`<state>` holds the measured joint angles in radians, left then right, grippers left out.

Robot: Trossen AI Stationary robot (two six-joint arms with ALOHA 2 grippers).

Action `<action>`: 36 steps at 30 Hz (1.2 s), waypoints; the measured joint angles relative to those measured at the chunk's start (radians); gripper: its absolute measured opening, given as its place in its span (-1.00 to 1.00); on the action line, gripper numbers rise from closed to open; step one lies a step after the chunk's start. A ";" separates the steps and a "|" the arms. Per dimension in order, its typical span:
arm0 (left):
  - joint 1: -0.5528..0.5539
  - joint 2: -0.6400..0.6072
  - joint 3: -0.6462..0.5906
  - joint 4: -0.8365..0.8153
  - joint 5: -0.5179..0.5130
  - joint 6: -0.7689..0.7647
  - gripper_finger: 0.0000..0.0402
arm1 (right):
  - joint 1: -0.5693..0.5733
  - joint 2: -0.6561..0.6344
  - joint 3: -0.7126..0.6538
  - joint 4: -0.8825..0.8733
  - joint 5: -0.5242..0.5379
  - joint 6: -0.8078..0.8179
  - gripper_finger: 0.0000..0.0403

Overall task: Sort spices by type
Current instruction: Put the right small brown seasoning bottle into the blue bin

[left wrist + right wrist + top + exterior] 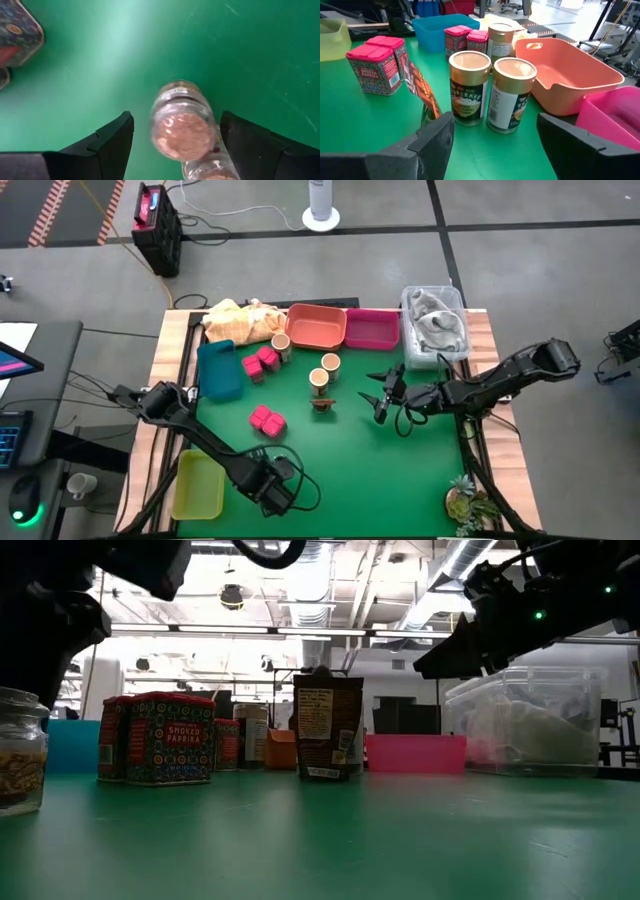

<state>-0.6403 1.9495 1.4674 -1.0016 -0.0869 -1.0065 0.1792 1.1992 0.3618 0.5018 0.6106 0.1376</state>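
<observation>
currently i am holding the left gripper (172, 145) low over the green mat (340, 465) near the table's front edge; its fingers are standing apart with a small glass shaker (182, 127) between them, touching neither, so the tool is released. a second shaker is peeking out just behind the first. i am keeping the right gripper (380, 395) hovering right of centre, fingers spread and grasping nothing. two round jars (492, 92) are standing side by side before it, beside the orange tray (570, 75). pink-red boxes (267, 420) are sitting mid-mat, and another pair (260, 363) is next to the teal tray (218, 370).
</observation>
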 joint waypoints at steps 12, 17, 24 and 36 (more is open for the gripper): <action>0.000 0.000 0.000 -0.003 0.010 0.030 0.11 | 0.010 0.000 0.000 -0.005 -0.001 0.012 0.55; 0.001 -0.002 0.000 -0.001 -0.012 0.036 -0.12 | 0.010 0.000 0.000 -0.005 -0.001 0.012 0.54; 0.010 -0.003 0.000 -0.003 -0.023 0.026 -0.15 | 0.010 0.000 0.000 -0.007 -0.001 0.012 0.53; 0.055 -0.149 -0.001 -0.032 -0.109 0.026 -0.13 | 0.010 0.000 0.000 -0.010 0.000 0.012 0.53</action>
<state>-0.5851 1.8001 1.4666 -1.0339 -0.1963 -0.9805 0.1894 1.1992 0.3614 0.4923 0.6102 0.1497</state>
